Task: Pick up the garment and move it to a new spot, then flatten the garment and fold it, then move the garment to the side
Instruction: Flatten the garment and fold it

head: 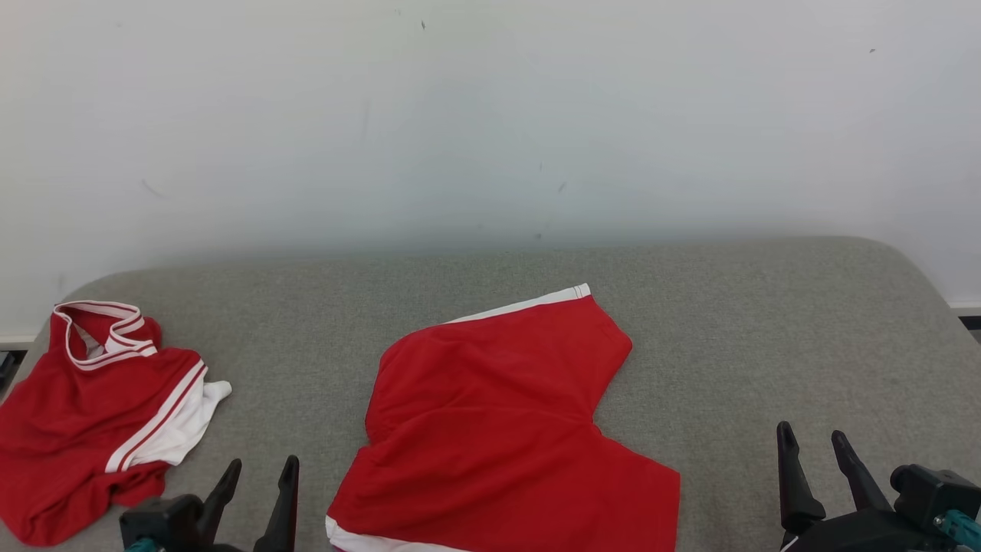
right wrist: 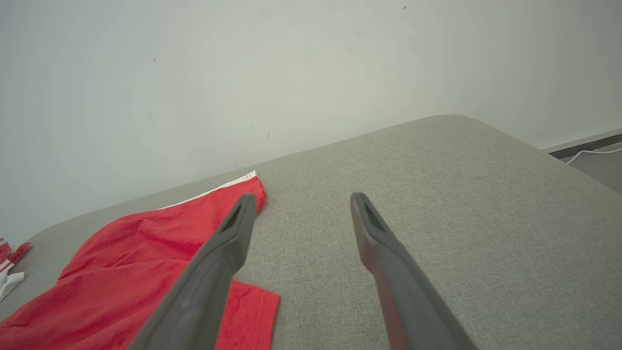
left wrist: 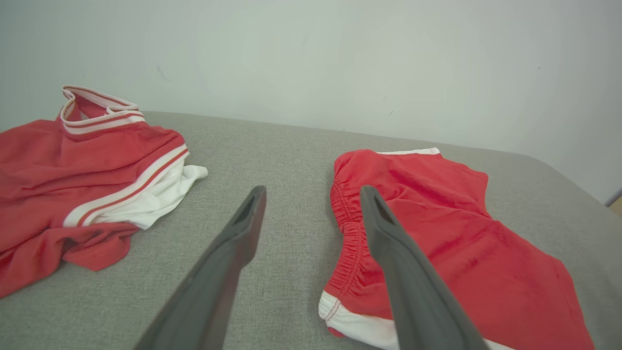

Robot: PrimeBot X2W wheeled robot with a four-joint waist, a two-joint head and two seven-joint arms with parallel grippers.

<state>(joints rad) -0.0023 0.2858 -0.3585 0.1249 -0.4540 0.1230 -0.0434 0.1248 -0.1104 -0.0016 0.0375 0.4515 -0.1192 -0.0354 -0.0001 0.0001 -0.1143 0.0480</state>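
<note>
Both pairs of our jaws stand wide apart and grasp nothing. Our left gripper hangs above bare grey cloth between the two garments and touches neither. Our right gripper hovers over the padded surface, well to the right of the red shorts.

We take the shorts to be the garment in hand. They lie spread near the middle of the surface, with the elastic waistband toward our left, one leg reaching to the far side and the other toward us. They look mostly flat, with soft wrinkles, so we judge the flattening close to done and the fold not yet begun. The next move calls for both grippers to come down on one edge of the shorts, pinch it cleanly and carry it over.

A crumpled red jersey with white trim sits at the left end, apart from the shorts; we cannot tell whether it belongs to the task. The bottom of the head view cuts off the shorts' near hem, and the jersey's left side runs out of view too.
</note>
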